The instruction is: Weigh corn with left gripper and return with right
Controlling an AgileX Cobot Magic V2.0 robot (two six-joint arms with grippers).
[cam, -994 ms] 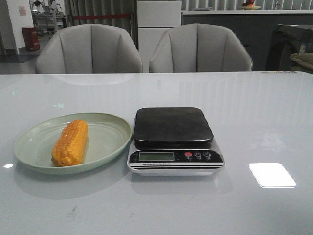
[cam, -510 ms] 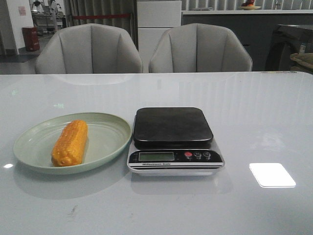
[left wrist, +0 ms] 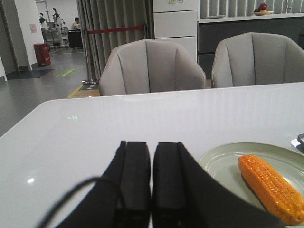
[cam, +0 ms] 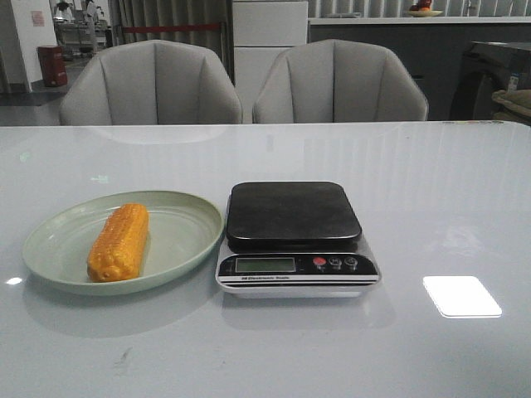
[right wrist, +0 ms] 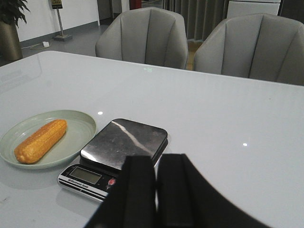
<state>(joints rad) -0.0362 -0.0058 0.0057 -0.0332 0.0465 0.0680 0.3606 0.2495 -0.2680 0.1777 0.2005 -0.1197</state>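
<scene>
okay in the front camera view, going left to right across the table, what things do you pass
Green plate holding the corn → kitchen scale → bright square light reflection on the tabletop.

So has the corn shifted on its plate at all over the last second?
No. In the front view the corn lies at the same spot on the green plate, left of the scale, as in both earlier pictures.

An office lounge: padded chairs (cam: 149, 83), roped barrier (left wrist: 115, 30), long counter (cam: 398, 20).
</scene>
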